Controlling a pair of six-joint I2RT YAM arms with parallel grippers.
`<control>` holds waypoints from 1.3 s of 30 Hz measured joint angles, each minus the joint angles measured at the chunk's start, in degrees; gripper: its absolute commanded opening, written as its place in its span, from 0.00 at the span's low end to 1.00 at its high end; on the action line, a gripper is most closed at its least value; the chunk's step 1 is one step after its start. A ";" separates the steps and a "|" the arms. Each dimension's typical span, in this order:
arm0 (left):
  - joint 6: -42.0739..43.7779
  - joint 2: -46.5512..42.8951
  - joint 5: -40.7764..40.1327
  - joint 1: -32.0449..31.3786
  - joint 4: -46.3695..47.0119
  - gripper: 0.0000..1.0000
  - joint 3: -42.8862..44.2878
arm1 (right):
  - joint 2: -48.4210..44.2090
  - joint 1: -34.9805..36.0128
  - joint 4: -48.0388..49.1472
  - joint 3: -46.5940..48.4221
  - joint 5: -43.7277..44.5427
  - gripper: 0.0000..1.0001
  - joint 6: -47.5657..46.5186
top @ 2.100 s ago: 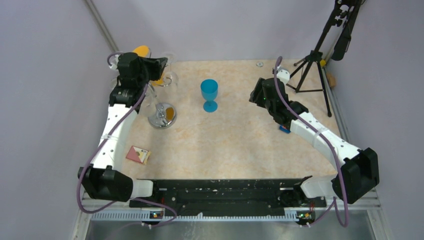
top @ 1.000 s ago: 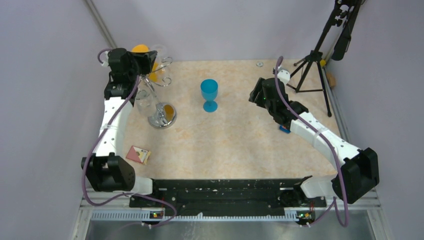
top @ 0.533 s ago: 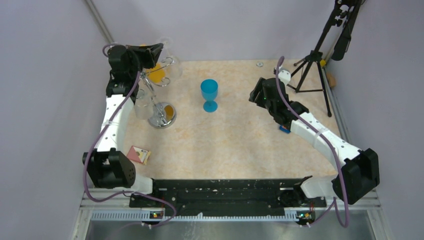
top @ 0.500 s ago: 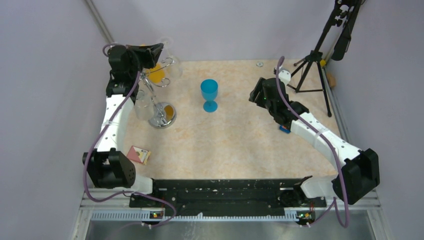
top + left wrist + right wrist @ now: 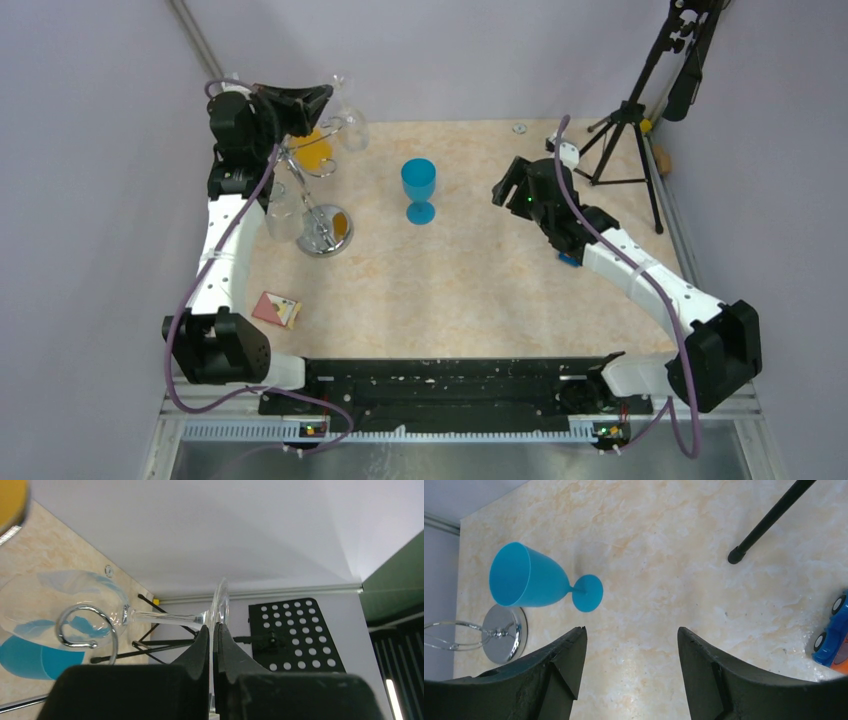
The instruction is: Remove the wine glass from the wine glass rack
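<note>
My left gripper (image 5: pixel 322 98) is shut on the round foot of a clear wine glass (image 5: pixel 350 126), held upside down high over the table's back left. In the left wrist view the fingers (image 5: pixel 202 645) pinch the foot (image 5: pixel 220 602). The stem and bowl (image 5: pixel 55 605) point left, past a curled loop (image 5: pixel 87 628) of the chrome wine glass rack (image 5: pixel 325 229). The stem sits outside that loop. My right gripper (image 5: pixel 505 186) is open and empty above the table, right of a blue goblet (image 5: pixel 419 187). It also shows in the right wrist view (image 5: pixel 630 636).
An orange glass (image 5: pixel 313 150) and another clear glass (image 5: pixel 283 212) hang on the rack. A black tripod (image 5: pixel 628 125) stands back right. A blue toy car (image 5: pixel 835 632) lies under my right arm. A small card (image 5: pixel 275 309) lies at the front left.
My left gripper has risen with the clear glass, carrying it away from the rack's arms. My right gripper has shifted slightly left.
</note>
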 measured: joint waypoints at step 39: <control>-27.91 -3.93 15.61 -18.78 34.69 0.00 -12.81 | -14.86 -0.04 44.09 -14.38 -19.34 0.88 23.74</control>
